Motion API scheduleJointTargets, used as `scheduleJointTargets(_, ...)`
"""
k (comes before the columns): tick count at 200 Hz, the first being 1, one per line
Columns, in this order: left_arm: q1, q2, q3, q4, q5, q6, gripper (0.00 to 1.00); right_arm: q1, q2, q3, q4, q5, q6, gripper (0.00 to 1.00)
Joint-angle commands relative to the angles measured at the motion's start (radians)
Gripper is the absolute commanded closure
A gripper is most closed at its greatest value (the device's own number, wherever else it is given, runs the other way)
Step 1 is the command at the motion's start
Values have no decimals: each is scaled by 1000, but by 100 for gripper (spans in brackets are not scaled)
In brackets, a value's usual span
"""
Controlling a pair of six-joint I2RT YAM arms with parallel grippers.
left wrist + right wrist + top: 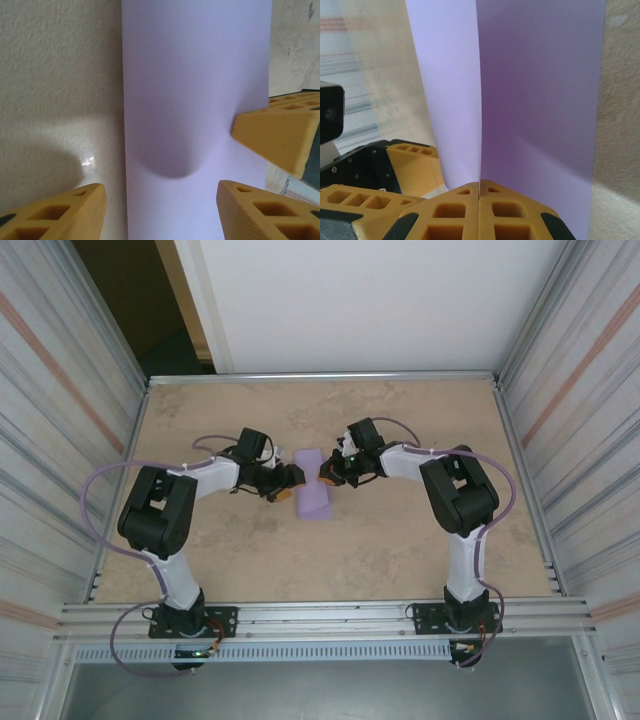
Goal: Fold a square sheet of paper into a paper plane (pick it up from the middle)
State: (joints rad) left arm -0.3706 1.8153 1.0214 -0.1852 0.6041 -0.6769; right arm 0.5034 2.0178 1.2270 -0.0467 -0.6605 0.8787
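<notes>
Seen from above, both arms reached from their bases at the near edge of the table toward its middle, where the paper sat as a narrow lavender strip, its long sides running from near to far, about midway between the left and right edges. The left end effector met the strip from the left and the right end effector from the right, tips close together at the strip's far half. In the left wrist view the left end effector stood wide. One yellow finger was over bare table just beside the paper's edge, and the other was low over the opposite side. A soft dark hollow showed in the sheet between them, and a finger of the right end effector pressed in at the sheet's far edge. In the right wrist view the right end effector was closed tight on the paper, with its two fingers meeting at the crease. From there a pale flap rose on the left and a darker one spread to the right. Whether the strip's near end touched the table could not be told.
</notes>
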Motion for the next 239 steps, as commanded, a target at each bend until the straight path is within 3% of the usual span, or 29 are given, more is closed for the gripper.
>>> scheduleJointTargets(1,-7,21,46,-28,-7,18,40,-5,24,4,17,-29,-24,100)
scheduleJointTargets(54,-9,69,113,-99,-36,63,41,-7,28,-4,35,-45,-15,100)
scheduleJointTargets(129,-20,132,160,-151,-72,64,53,0,35,-42,74,-37,17,100)
scheduleJointTargets(151,-25,155,166,-184,-103,69,56,-5,4,-65,78,-14,26,90)
scheduleJointTargets(167,-28,177,169,-202,-113,77,58,-12,-42,-90,70,21,25,72)
scheduleJointTargets(189,-30,203,167,-215,-123,93,60,-24,-132,-140,50,87,20,61)
scheduleJointTargets(239,-43,245,184,-270,-167,138,58,-26,-325,-267,36,245,28,52)
